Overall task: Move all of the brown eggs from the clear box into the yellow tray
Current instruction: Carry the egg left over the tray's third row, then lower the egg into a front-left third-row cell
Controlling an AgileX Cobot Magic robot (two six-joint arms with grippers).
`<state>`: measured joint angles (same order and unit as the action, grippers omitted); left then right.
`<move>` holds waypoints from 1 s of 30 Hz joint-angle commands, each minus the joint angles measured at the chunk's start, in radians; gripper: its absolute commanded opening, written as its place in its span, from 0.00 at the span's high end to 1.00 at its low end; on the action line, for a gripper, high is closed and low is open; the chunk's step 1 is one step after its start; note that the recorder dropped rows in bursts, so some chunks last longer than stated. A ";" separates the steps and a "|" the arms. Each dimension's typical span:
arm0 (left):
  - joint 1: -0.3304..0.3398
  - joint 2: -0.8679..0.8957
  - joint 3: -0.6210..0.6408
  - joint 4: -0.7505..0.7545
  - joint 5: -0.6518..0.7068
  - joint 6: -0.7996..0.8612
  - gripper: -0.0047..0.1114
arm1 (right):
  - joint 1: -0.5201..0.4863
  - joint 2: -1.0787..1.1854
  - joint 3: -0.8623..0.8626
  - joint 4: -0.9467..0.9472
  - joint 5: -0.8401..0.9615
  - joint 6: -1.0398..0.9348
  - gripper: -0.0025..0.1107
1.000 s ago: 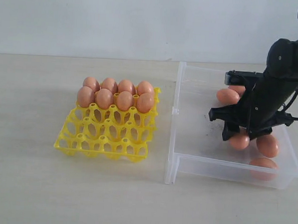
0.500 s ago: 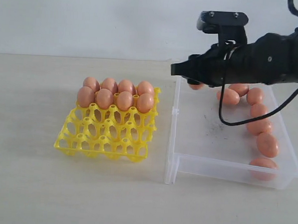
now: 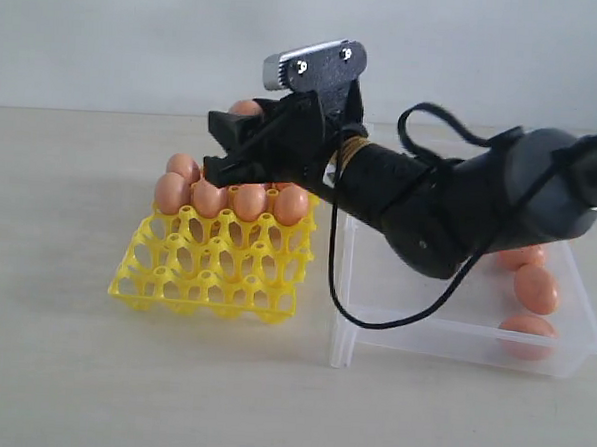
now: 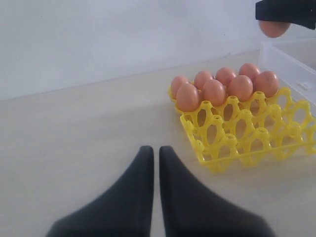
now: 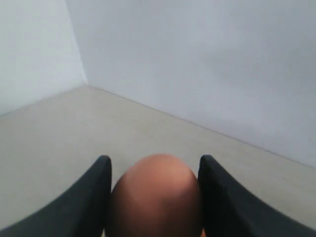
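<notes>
Plain white wall (image 3: 108, 33), beige table (image 3: 70, 372), nothing else cluttering things up. The yellow tray (image 3: 205, 279) sits on the left with its two far rows filled with brown eggs (image 4: 215, 91), while the three near rows are empty. That looks like a far-to-near filling order, so the arm never has to reach over seated eggs.

The clear box (image 3: 423, 335) is on the right, with a few eggs (image 3: 535, 288) left along its right side.

The right gripper (image 5: 155, 163) is clamped on one egg (image 3: 246, 108), a finger on each side of it. It's up in the air over the far side of the tray, high enough to clear the eggs below.

The right arm is stretched across from the right, passing over the box's left wall, with the wrist roughly level and fingers pointing left. My guess is it has to come nearer and tip down to reach a free cup.

The left gripper (image 4: 154, 150) is pinched closed on nothing, parked up in the air on the tray's left.
</notes>
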<state>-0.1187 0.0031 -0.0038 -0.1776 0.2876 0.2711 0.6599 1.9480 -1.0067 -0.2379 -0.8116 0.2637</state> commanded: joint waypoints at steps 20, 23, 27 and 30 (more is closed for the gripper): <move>-0.006 -0.003 0.004 0.002 -0.004 0.000 0.93 | 0.057 0.389 -0.440 -0.360 0.097 0.193 0.98; -0.006 -0.003 0.004 0.002 -0.004 0.000 0.93 | 0.057 0.409 -0.472 -0.360 0.131 0.198 0.98; -0.006 -0.003 0.004 0.002 -0.004 0.000 0.93 | 0.057 0.429 -0.487 -0.360 0.135 0.222 0.98; -0.006 -0.003 0.004 0.002 -0.004 0.000 0.93 | 0.057 0.437 -0.490 -0.360 0.158 0.220 0.98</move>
<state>-0.1187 0.0031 -0.0038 -0.1776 0.2876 0.2711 0.7179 2.3813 -1.4889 -0.5953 -0.6676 0.4797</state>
